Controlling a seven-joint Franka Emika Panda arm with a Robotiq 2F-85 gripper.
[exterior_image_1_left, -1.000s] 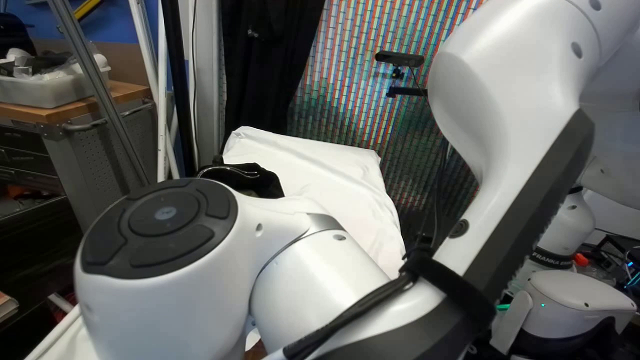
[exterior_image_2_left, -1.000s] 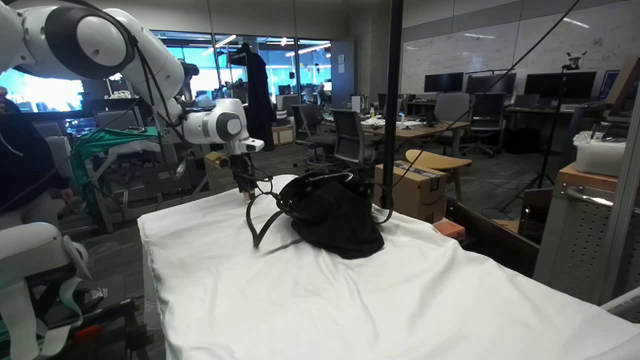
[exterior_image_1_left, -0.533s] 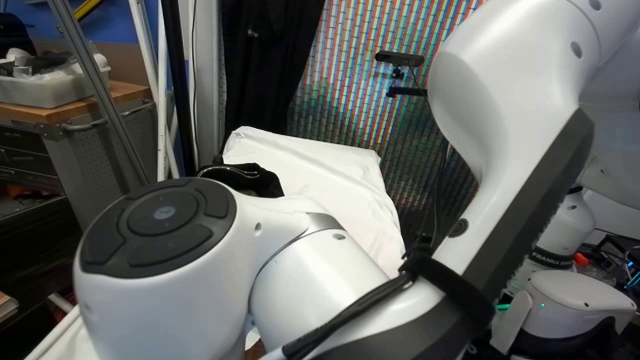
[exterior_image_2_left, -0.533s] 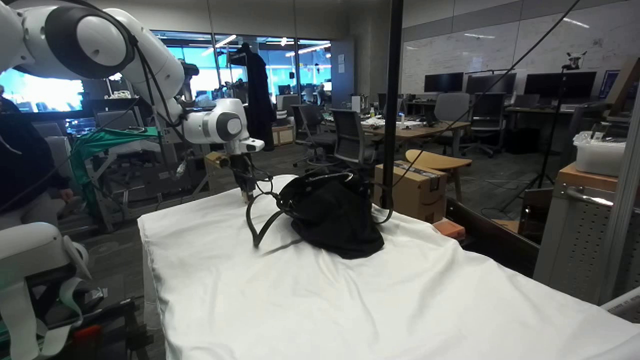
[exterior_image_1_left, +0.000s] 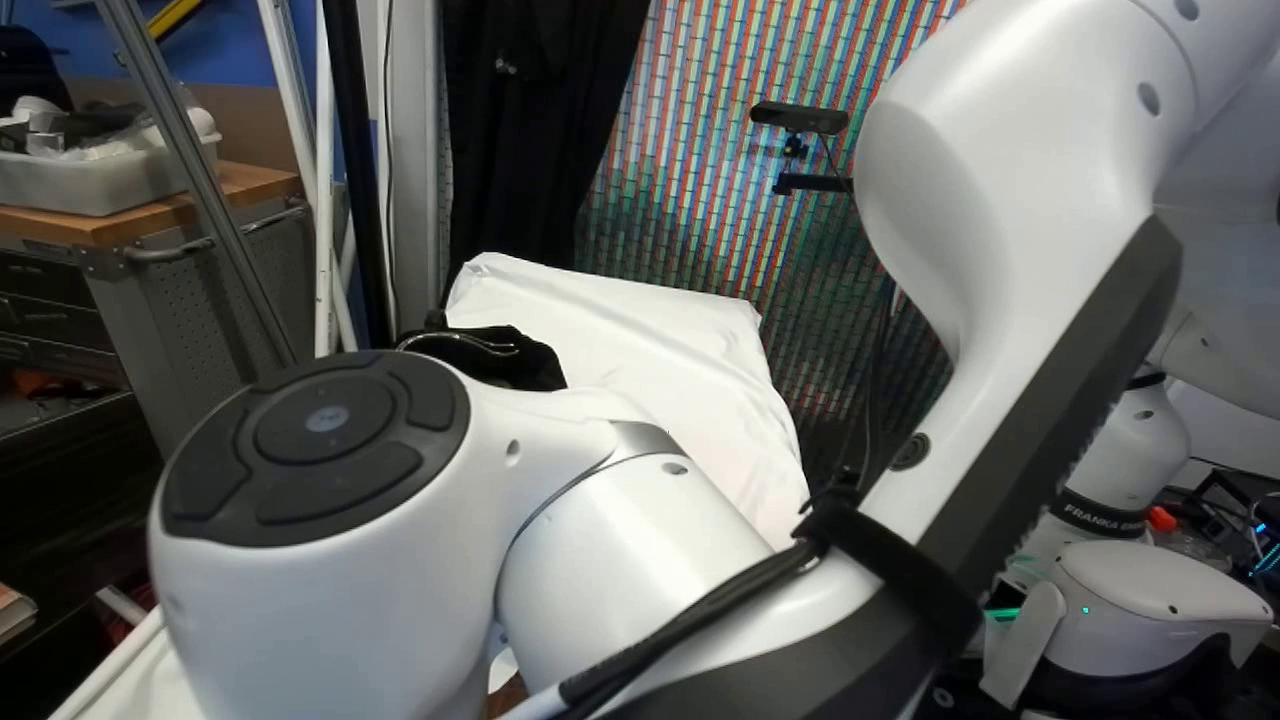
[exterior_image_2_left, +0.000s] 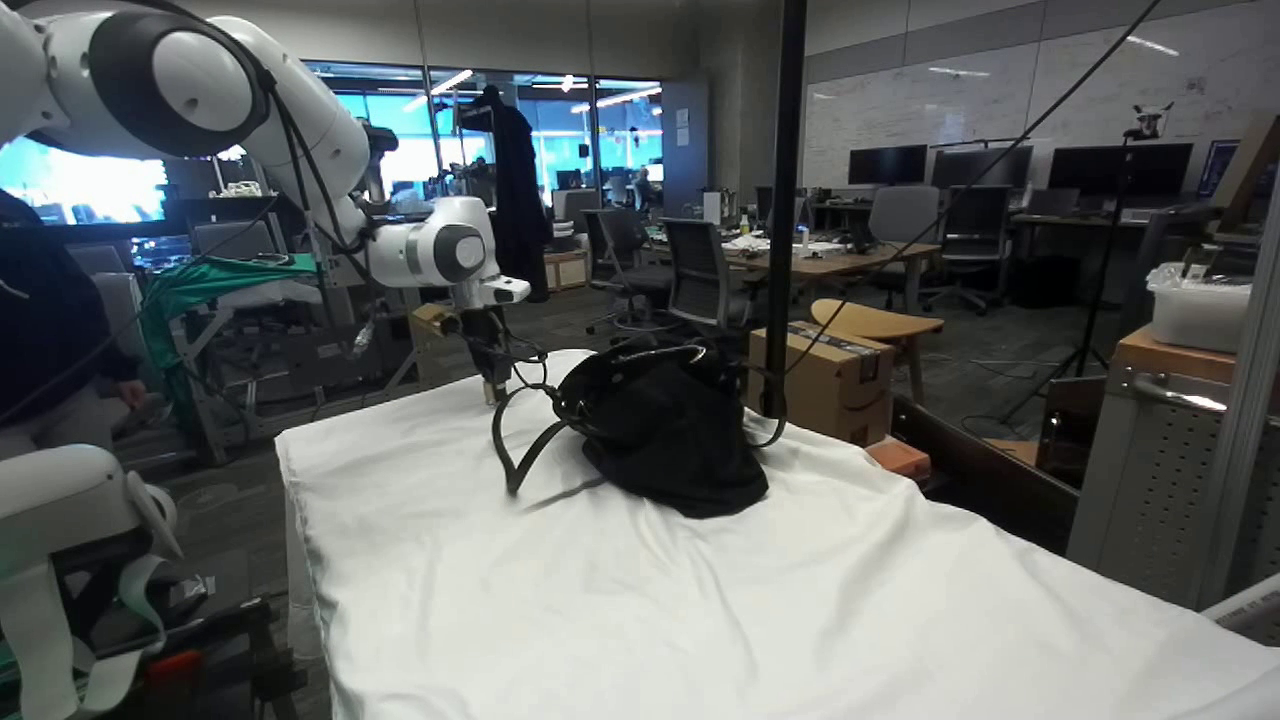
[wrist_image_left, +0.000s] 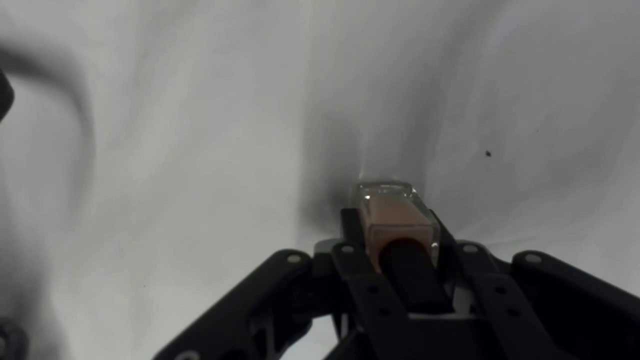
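Here, a clear boxy bottle (wrist_image_left: 401, 227), pinkish inside, shaded cap (wrist_image_left: 416, 277) apparently black, pinched by the hand (wrist_image_left: 395, 225).

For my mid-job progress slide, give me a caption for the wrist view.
Claw closed on a peach, black-capped nail polish bottle, white cloth beneath.

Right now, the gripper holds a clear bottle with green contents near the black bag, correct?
Not green: the wrist view shows pinkish contents in the clear bottle that the gripper holds near the black bag.
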